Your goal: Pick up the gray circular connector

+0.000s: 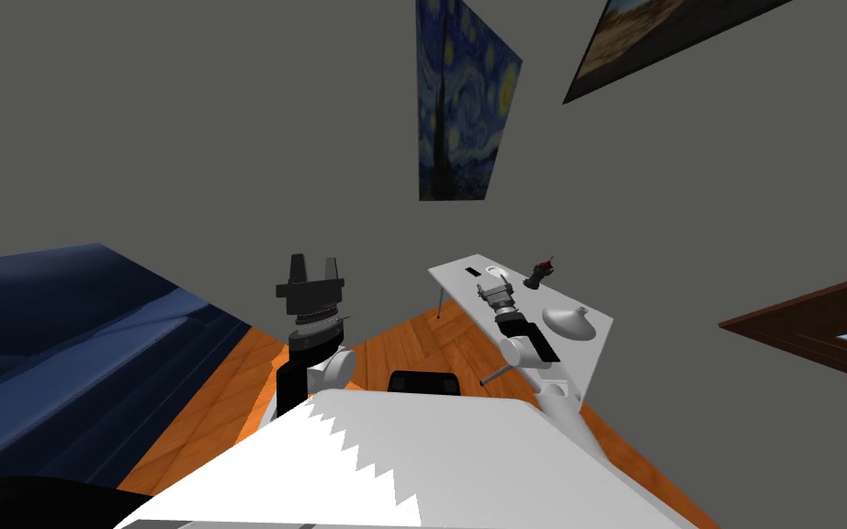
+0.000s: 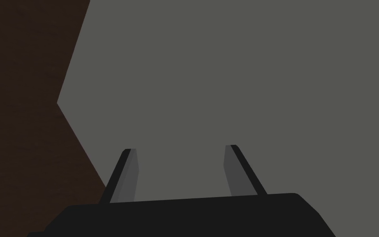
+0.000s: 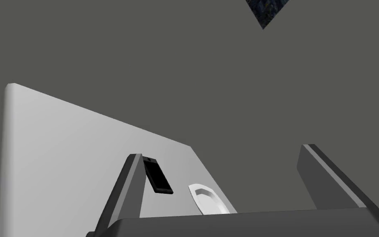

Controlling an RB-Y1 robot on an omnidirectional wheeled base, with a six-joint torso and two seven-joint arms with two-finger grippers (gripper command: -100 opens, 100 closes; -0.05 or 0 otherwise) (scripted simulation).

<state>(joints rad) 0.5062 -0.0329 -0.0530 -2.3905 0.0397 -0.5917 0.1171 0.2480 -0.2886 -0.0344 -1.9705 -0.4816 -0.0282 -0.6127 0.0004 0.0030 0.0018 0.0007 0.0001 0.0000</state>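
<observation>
Nothing is grasped yet. The right gripper [image 3: 221, 150] hovers over the pale grey flat table [image 3: 61, 156] with its fingers wide apart and empty. It points toward the small whitish-grey round connector [image 3: 209, 199], which lies by the table's far edge near a corner, just beside a thin black rectangular slab [image 3: 158, 180]. By my judgement the approach is under way; lowering, closing and lifting remain. The left gripper [image 2: 180, 148] hangs off the table, fingers apart.
</observation>
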